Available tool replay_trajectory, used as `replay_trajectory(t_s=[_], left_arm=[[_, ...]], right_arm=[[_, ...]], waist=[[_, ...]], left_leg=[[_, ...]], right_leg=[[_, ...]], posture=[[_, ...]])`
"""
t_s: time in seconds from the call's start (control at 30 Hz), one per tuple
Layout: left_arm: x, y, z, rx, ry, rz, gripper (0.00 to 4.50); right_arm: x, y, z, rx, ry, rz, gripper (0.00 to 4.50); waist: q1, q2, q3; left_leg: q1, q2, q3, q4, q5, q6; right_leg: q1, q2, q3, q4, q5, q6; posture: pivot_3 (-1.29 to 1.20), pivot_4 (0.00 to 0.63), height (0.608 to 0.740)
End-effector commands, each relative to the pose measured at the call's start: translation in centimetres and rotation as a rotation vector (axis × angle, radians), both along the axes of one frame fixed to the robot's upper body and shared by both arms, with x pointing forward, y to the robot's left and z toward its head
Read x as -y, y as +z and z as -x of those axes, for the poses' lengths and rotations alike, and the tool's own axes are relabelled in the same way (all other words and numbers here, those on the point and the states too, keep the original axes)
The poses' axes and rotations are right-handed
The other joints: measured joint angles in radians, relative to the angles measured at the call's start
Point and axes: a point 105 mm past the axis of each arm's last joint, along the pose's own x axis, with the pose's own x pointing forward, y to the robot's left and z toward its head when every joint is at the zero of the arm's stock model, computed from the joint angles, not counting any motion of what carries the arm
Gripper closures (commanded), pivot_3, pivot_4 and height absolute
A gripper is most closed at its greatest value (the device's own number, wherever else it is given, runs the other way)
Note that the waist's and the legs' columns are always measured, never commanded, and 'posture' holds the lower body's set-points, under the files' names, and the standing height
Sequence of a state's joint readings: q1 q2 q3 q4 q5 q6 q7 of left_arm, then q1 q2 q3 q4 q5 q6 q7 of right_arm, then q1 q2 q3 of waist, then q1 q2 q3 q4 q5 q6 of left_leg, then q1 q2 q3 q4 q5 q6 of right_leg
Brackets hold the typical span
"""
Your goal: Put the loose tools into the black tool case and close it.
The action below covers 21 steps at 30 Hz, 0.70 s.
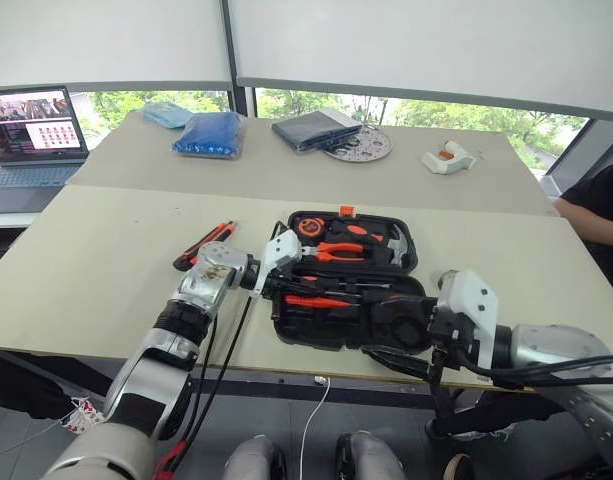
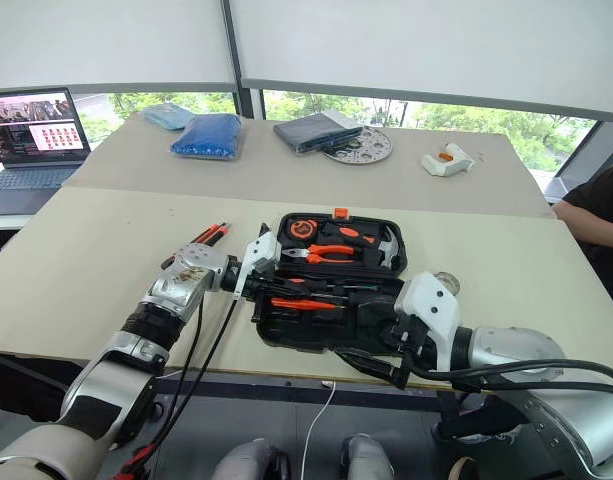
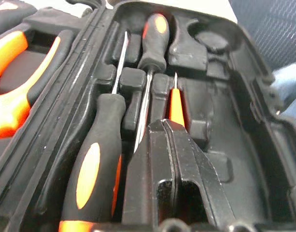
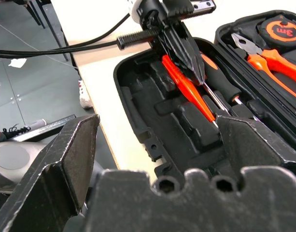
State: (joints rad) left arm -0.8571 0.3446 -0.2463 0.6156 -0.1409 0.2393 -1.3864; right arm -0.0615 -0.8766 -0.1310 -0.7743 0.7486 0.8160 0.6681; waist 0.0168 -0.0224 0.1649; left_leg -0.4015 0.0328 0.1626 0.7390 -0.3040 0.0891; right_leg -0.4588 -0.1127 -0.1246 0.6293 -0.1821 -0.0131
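Two larger screwdrivers (image 3: 97,159) already lie in their moulded slots in the near half of the black tool case (image 1: 316,322), right beside the left gripper (image 3: 173,126), whose jaws are pressed together. Under their tip lies the small slim orange screwdriver (image 4: 186,86); whether they pinch it or merely press on it I cannot tell, but the aim looks to be seating it in its narrow groove. That arm reaches in from the case's left edge, wrist bent so the jaws point across the tray and slightly down.

The right gripper (image 4: 157,145) hangs at the case's near right corner, jaws spread wide and holding nothing, angled toward the tray, probably waiting clear of the other arm. Beyond the left jaws, out on the worktop (image 1: 106,260), the orange-black utility knife (image 1: 204,244) lies loose, well apart from the case, which stands open with pliers (image 1: 338,251) in the far half.
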Motion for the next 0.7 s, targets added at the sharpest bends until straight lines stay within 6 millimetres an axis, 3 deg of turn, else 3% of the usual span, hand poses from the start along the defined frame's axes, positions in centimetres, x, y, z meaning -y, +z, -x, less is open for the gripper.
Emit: replay_trajectory(t_s=[0.03,0.53,0.7], left_arm=[[0.6,0.2,-0.1,0.029,-0.016,-0.016,4.47],[-1.7,-3.1,1.7,-0.025,-0.052,-0.148,4.47],[-1.2,-0.4,0.7,-0.047,-0.009,-0.045,4.47]], right_arm=[[-0.2,0.6,0.0,0.046,0.009,-0.005,0.0],[-0.2,0.3,0.2,0.047,-0.001,-0.003,0.0],[-0.3,0.1,0.3,0.046,0.001,-0.003,0.0]], waist=[[0.001,0.0,0.0],[-0.005,0.001,-0.002],[-0.005,0.001,-0.003]], left_leg=[[0.0,0.0,0.0,0.0,0.0,0.0],[0.002,0.0,0.0,-0.001,0.0,0.0],[0.002,0.0,0.0,-0.001,0.0,0.0]], right_leg=[[0.0,0.0,0.0,0.0,0.0,0.0],[0.001,0.0,0.001,0.0,0.0,-0.001],[0.001,0.0,0.001,0.0,-0.001,-0.001]], posture=[[0.0,0.15,0.718],[0.0,0.15,0.718],[0.0,0.15,0.718]])
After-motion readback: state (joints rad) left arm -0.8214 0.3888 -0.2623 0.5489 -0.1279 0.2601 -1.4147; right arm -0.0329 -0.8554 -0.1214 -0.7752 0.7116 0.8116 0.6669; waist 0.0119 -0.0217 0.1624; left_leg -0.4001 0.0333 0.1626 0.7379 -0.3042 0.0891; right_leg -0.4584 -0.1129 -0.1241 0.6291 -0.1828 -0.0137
